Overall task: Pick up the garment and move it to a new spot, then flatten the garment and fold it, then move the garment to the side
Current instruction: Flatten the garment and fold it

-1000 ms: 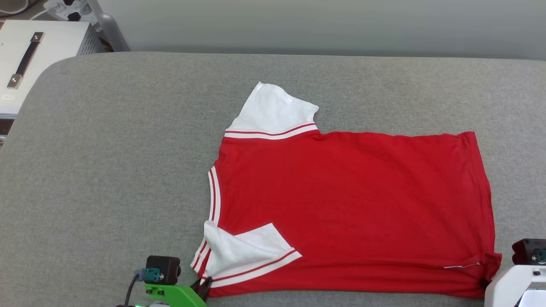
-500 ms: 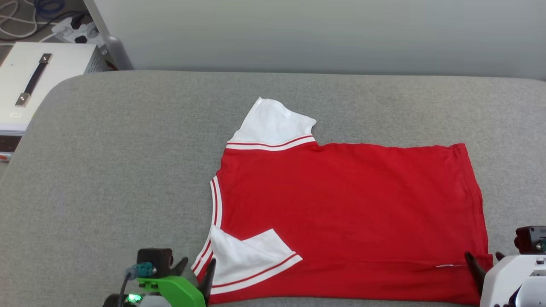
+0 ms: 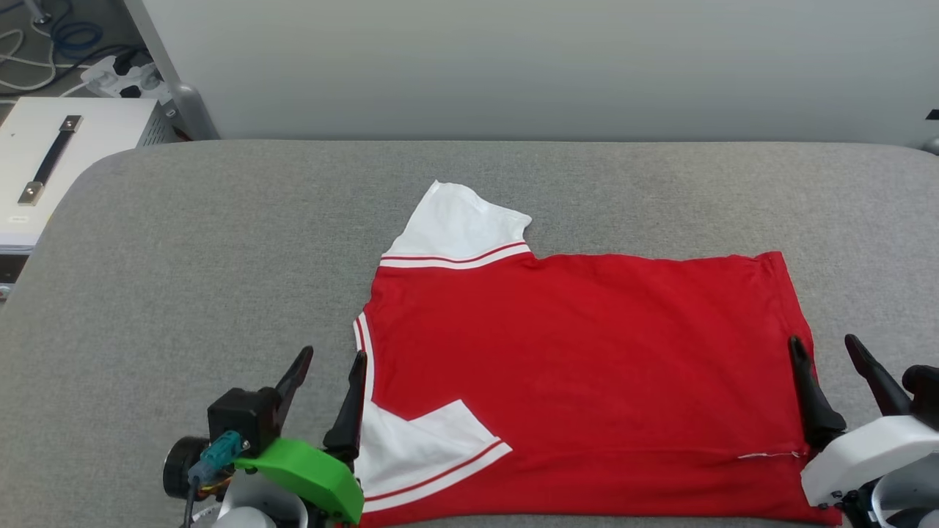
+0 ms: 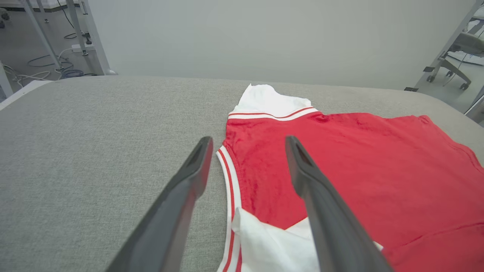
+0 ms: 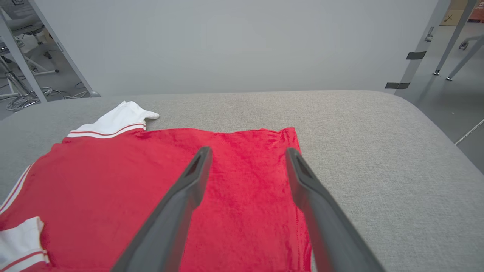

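The left gripper [image 3: 331, 358] has its fingers spread apart and holds nothing, raised well above the striped neckline edge of the garment [image 3: 587, 367], beside the white near sleeve [image 3: 418, 447] that is folded onto the red body. The right gripper [image 3: 821, 343], likewise spread and empty, is raised well above the hem edge at the opposite end. The garment lies flat on the grey padded surface [image 3: 220, 257], its far sleeve [image 3: 455, 224] pointing toward the wall

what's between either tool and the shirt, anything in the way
Nothing visible stands in the way. The left tool is open well above the striped collar edge of the red jersey shirt, and the right tool is open well above its hem edge. Beside the shirt there is just grey padded surface.
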Tool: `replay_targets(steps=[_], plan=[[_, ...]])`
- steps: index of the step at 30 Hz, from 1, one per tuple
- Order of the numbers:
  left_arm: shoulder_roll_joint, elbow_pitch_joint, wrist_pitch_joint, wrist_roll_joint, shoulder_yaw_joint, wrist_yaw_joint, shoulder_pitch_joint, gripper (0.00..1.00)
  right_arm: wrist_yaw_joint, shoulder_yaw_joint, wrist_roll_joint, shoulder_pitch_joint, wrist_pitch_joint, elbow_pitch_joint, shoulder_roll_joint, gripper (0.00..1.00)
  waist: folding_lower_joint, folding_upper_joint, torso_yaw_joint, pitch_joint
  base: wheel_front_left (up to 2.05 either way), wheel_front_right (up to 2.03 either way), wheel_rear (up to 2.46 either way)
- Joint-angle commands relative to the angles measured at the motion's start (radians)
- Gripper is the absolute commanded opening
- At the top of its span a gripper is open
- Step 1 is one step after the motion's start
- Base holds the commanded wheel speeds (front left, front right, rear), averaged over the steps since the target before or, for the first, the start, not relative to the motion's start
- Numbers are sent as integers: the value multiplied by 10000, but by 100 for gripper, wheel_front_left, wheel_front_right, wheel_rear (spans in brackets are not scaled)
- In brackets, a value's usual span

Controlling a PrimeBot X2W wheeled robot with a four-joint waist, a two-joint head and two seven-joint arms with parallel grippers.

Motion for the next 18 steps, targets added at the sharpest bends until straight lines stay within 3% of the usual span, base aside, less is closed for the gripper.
replay_targets(steps=[1, 7, 12, 18], plan=[[-144, -153, -51, 394, 234, -103, 76, 100, -13, 90, -50, -60, -299, -34, 125, 100, 0, 0, -68, 120, 0, 0, 0], [-493, -306, -56, 1444, 977, -614, 16, 100, -13, 372, -378, -426, -1147, -2, 452, 100, 0, 0, -437, 814, 0, 0, 0], [-272, 76, -2, 1723, 1158, -1327, -970, 100, -13, 705, -657, -902, -1512, -105, 735, 100, 0, 0, -874, 1718, 0, 0, 0], [418, 630, 2016, 1734, 832, -2518, -3308, 100, -13, 987, -872, -1454, -1508, -342, 963, 100, 0, 0, -1287, 2719, 0, 0, 0]])
